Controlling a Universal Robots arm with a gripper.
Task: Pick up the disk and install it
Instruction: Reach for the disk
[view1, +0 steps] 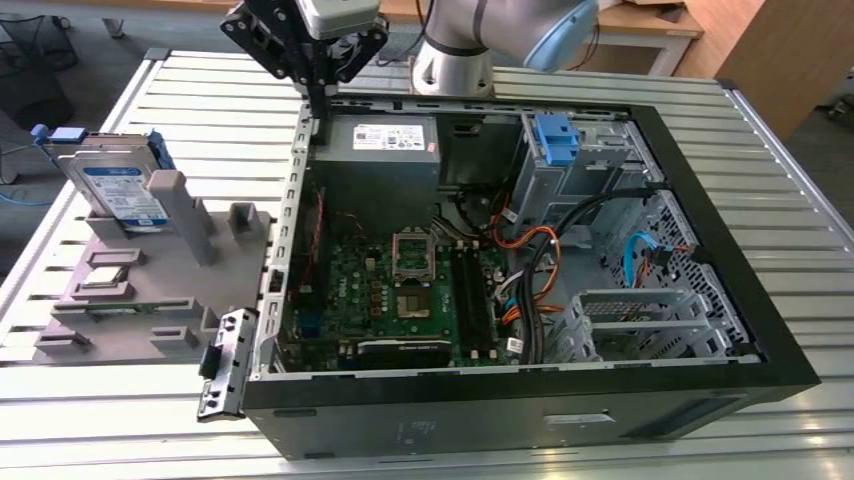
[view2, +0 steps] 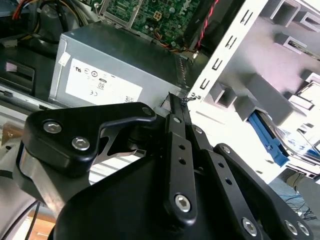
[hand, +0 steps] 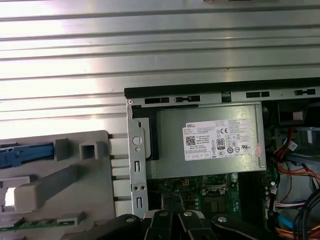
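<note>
The gripper (view1: 322, 95) hangs over the case wall (view1: 296, 200), just beside the grey power supply (view1: 380, 165), so there is little room under it on that side. Above the disk (view1: 114, 190), which stands upright in the grey fixture (view1: 160, 290), the way is open from the top, but a grey post (view1: 180, 215) stands close against it. Inside the case, orange and blue cables (view1: 534, 250) crowd the space beside the drive cage (view1: 581, 165).

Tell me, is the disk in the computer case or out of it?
Out. The disk stands upright in the grey stand at the exterior view's left, beside the computer case, not inside it.
</note>
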